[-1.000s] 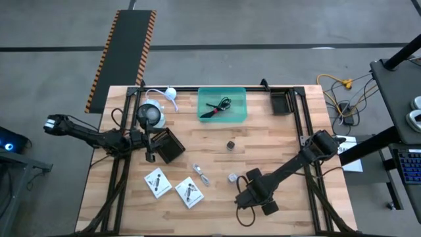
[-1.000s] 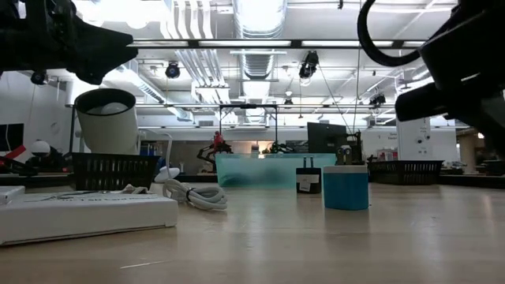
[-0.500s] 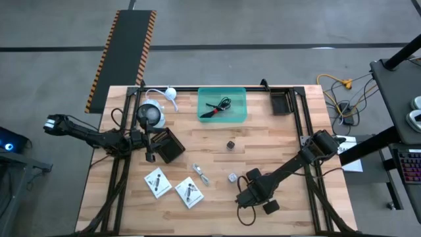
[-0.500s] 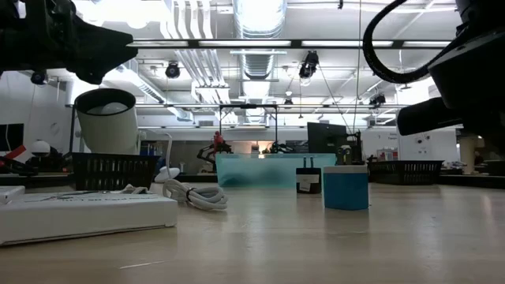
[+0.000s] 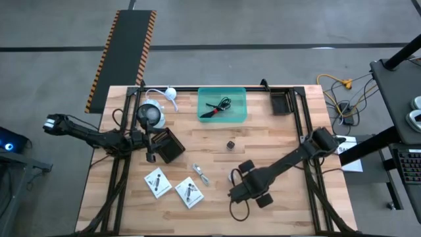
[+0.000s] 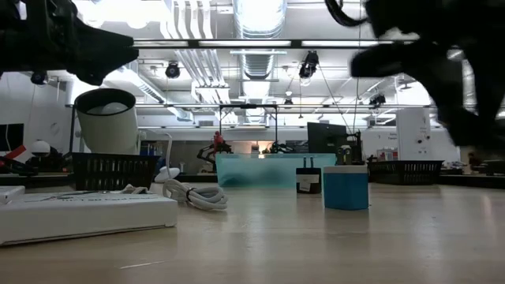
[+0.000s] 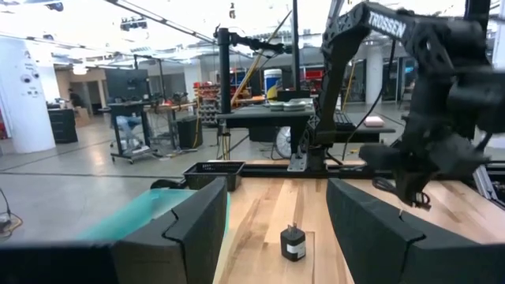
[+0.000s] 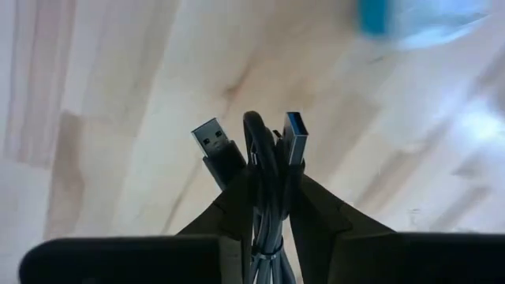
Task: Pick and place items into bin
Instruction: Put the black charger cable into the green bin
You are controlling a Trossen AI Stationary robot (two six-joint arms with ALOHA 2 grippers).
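Observation:
My right gripper (image 5: 235,193) is near the table's front middle, shut on a coiled black USB cable (image 8: 264,158). The teal-green bin (image 5: 222,105) stands at the far middle and holds a black cable and a reddish stick. Two white packets (image 5: 158,182) (image 5: 189,192) and a small silvery bit (image 5: 202,174) lie flat on the wood left of that gripper. A dark cube (image 5: 231,145) stands between gripper and bin. My left gripper (image 7: 272,213) waits open at the left, beside the black square box (image 5: 168,146). My right gripper pinches the cable's bundled strands (image 8: 268,193) between its two fingers (image 8: 229,213), just behind the two USB plugs. Both plugs stick out past the fingertips, over the table. The rest of the cable trails as a loop (image 5: 233,212) behind the gripper.
A white round device with a cord (image 5: 150,115) stands at the far left. A black tray (image 5: 283,102) sits at the far right. In the low view a blue cylinder (image 6: 345,187) and a dark plug adapter (image 6: 308,181) stand mid-table. Black frame rails run along both sides.
My right gripper has moved toward the table's left edge and a little toward the far edge, taking the black cable's loop along with it. The left arm has kept still.

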